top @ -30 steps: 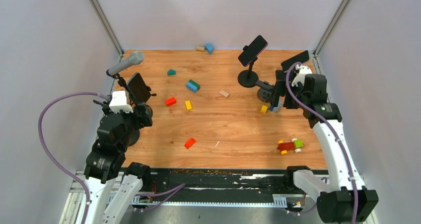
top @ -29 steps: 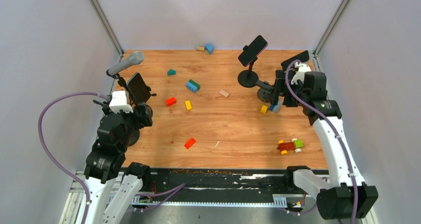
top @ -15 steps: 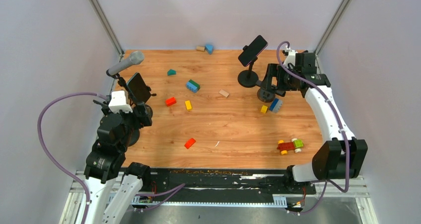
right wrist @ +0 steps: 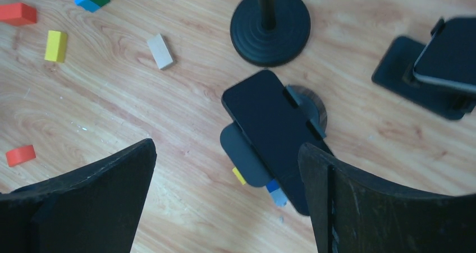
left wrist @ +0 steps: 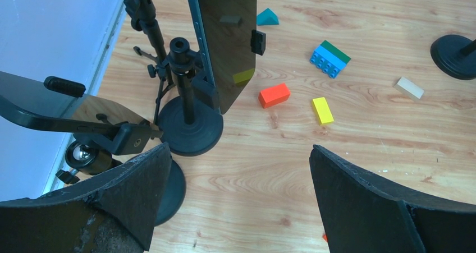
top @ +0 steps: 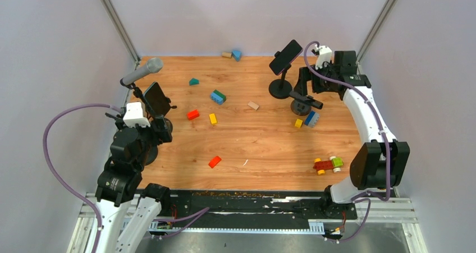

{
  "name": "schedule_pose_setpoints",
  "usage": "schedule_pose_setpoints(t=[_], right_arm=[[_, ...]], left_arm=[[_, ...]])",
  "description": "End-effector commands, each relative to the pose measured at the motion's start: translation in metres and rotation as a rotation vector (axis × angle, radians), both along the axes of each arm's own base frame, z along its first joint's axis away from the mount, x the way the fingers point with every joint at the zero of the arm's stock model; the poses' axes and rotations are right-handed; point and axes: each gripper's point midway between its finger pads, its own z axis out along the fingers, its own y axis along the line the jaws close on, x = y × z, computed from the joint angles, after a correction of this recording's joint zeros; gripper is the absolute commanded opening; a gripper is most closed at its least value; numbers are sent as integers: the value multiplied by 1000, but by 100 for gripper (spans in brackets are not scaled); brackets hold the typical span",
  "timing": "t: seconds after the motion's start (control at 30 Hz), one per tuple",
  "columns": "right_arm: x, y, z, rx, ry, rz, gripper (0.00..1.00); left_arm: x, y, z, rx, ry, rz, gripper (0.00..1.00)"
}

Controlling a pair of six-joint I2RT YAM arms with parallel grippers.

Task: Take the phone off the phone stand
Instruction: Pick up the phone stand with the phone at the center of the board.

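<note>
A black phone (right wrist: 275,132) lies clamped in a low phone stand (right wrist: 310,102) with a round base, right of table centre in the top view (top: 307,100). My right gripper (right wrist: 224,199) is open and empty above it; the phone's near end sits by the right finger (right wrist: 381,208). In the top view the right gripper (top: 306,83) hovers just behind that stand. My left gripper (left wrist: 236,202) is open and empty over bare wood, near a second phone (left wrist: 227,40) on a pole stand (left wrist: 188,132).
A third phone (top: 285,56) sits on a tall stand (top: 279,88). A fourth phone (right wrist: 449,54) rests on a flat stand at the right. A microphone (top: 143,72) stands back left. Loose blocks (top: 192,114) and a toy car (top: 328,164) lie about.
My right arm has swung from the right side toward the back and left, bringing its open gripper over the low phone stand. The left arm has not moved.
</note>
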Motion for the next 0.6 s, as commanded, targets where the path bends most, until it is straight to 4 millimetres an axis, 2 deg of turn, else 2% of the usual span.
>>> schedule_pose_setpoints(t=[0.0, 0.1, 0.3, 0.57], right_arm=[[27, -2, 35, 48, -145, 127, 100], [30, 0, 34, 166, -109, 188, 100], [42, -6, 17, 351, 18, 225, 97], [57, -19, -23, 301, 129, 230, 97]], left_arm=[[2, 1, 1, -8, -2, 9, 100], [1, 1, 2, -8, -4, 12, 100], [-1, 0, 3, -9, -14, 4, 100], [-1, -2, 4, -9, -15, -7, 100]])
